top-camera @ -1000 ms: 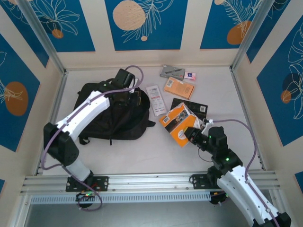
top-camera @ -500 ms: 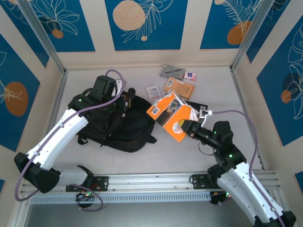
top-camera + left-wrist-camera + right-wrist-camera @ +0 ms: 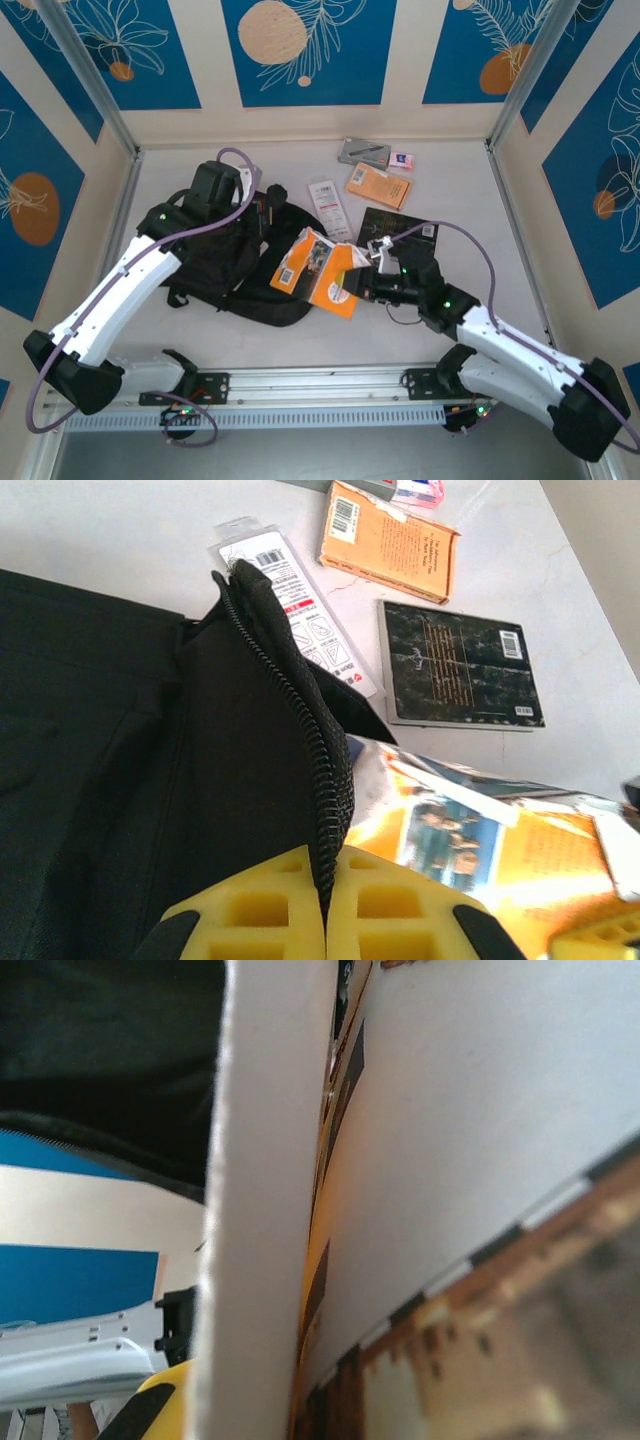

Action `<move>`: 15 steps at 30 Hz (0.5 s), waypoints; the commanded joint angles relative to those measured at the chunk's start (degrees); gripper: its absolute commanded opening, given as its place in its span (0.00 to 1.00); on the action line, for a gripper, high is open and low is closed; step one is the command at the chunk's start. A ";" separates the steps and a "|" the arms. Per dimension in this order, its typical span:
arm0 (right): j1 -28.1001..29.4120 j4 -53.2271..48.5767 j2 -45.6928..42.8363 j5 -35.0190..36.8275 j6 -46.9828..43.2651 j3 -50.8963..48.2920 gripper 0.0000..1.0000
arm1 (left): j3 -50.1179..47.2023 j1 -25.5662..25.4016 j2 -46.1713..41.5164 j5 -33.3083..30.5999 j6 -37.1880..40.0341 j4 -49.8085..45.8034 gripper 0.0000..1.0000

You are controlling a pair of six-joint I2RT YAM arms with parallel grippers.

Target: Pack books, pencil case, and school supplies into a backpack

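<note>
Since the glimpse half a second back, the right arm has reached lower and further across. The orange paperbacks [image 3: 318, 274] it carries have swung away from the far items to hang at the open side of the backpack [image 3: 205, 255], while the left arm has hardly shifted. The right gripper [image 3: 362, 284] is clenched on the near end of that bundle, which sticks out ahead of its fingers, tilted, its leading corner over the dark fabric. The left gripper [image 3: 326, 895] is pinched tight on the zip edge [image 3: 300, 720], holding the flap up so a mouth gapes just beside its yellow fingers. From its wrist camera the glossy orange cover sits right alongside that raised edge, not yet inside. I'd say the step in hand is getting the books in, with one arm holding the bag open and the other feeding. The next move looks to call for tipping the bundle so its front edge dips under the lifted flap, then sliding it forward past the left fingers, and only then letting go. The flap must stay taut, or the covers may catch on the zip teeth. Beyond the right gripper, on the table, lie a black book [image 3: 400, 228], a loose orange book [image 3: 378, 185], the strip packet [image 3: 328, 207] and, furthest off, the pencil case [image 3: 363, 151], all waiting their turn.
</note>
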 commanded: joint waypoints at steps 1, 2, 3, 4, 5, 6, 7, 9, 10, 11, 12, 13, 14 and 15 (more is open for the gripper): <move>0.46 6.38 5.84 -2.19 1.31 6.48 0.00 | 0.36 -0.14 -1.85 3.74 0.52 3.92 0.00; 0.46 6.30 8.32 -2.75 1.96 8.16 0.00 | 0.38 -0.14 -1.94 4.10 0.60 4.01 0.00; 0.47 6.04 10.19 -3.02 2.56 9.68 0.00 | 0.36 -0.14 -2.09 4.42 0.75 4.18 0.00; 0.53 6.07 12.40 -3.51 3.33 11.32 0.00 | 0.21 -0.14 -2.27 5.15 1.20 4.63 0.00; 0.53 6.74 14.58 -4.31 3.97 12.91 0.00 | 0.10 -0.14 -2.41 6.20 1.63 5.18 0.00; 0.62 7.47 16.19 -4.86 4.52 14.24 0.00 | 0.14 -0.10 -2.38 7.02 1.82 5.33 0.00; 0.77 7.97 18.13 -5.06 5.37 15.74 0.00 | 0.34 -0.14 -2.38 7.78 2.03 5.31 0.00; 0.90 9.30 21.42 -5.02 7.04 18.11 0.00 | 0.67 -0.14 -2.53 8.92 2.51 5.46 0.00; 0.92 10.52 23.19 -5.02 8.06 19.11 0.00 | 0.84 -0.10 -2.68 9.38 2.75 5.49 0.00; 1.19 11.99 24.95 -4.93 9.07 20.14 0.00 | 1.10 -0.08 -2.82 9.65 2.88 5.51 0.00; 1.48 13.41 26.44 -4.87 9.63 20.98 0.00 | 1.29 -0.14 -2.97 9.78 3.02 5.52 0.00; 1.98 14.92 28.20 -4.64 9.79 22.02 0.00 | 1.61 -0.10 -3.08 9.98 3.26 5.59 0.00; 2.57 15.71 30.00 -4.06 9.75 23.25 0.00 | 1.97 -0.09 -3.15 10.09 3.48 5.54 0.00; 3.24 15.93 31.49 -3.28 9.44 24.47 0.00 | 2.32 -0.13 -3.09 9.98 3.58 5.43 0.00</move>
